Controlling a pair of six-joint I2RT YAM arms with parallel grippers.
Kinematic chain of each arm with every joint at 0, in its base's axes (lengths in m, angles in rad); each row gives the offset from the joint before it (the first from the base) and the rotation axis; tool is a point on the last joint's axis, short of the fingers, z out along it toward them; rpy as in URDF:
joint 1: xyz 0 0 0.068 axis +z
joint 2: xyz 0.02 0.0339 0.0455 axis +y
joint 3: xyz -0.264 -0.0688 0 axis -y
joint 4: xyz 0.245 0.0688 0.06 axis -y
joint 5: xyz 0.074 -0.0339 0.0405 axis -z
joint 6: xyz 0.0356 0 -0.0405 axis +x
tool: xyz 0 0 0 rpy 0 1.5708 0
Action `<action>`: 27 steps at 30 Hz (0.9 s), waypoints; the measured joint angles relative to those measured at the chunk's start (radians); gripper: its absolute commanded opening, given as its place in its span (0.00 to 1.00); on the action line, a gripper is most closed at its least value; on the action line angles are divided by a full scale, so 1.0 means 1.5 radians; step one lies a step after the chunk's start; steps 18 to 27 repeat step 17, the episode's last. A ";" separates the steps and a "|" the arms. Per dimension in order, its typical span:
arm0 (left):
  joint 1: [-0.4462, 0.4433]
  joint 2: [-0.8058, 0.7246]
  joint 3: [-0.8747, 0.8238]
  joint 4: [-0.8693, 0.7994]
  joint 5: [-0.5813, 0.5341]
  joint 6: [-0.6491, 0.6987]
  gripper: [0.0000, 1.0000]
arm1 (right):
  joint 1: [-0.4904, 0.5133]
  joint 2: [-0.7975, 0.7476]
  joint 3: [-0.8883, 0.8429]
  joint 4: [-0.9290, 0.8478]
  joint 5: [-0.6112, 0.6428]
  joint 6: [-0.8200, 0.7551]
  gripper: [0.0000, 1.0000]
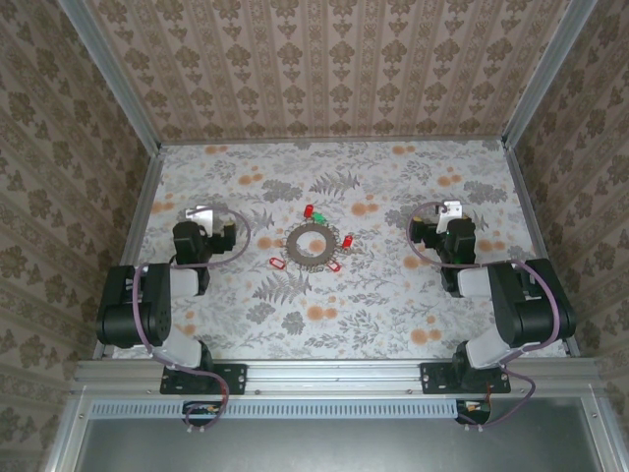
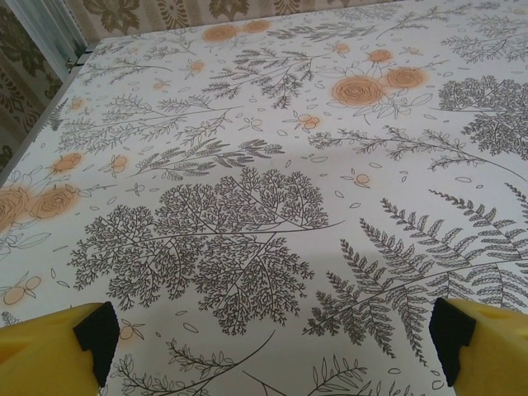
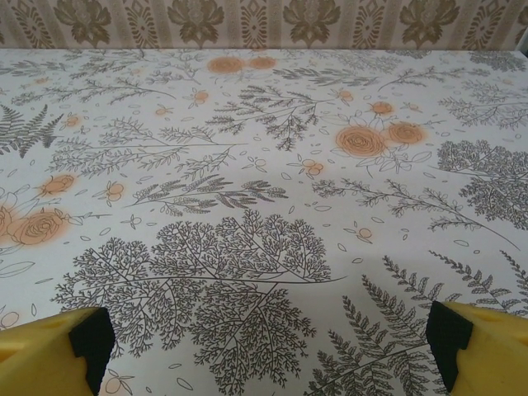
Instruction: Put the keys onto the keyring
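Judging the keys, scattered around the keyring at the centre of the table, light, rigid and slippery, we would pinch each plastic head; left gripper and right gripper stand spread wide, empty.

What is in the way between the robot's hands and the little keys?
Nothing visible stands in the way. From above, open table lies between the left gripper and the keys, and between the right gripper and them. The keys lie around the keyring.
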 measured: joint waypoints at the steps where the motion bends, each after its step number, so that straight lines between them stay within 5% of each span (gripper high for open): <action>1: 0.000 0.000 0.000 0.001 -0.001 0.000 1.00 | 0.000 0.000 0.000 -0.002 0.000 0.000 1.00; 27: -0.003 0.000 0.000 0.003 -0.007 0.000 1.00 | -0.009 0.000 0.009 -0.021 -0.006 0.002 1.00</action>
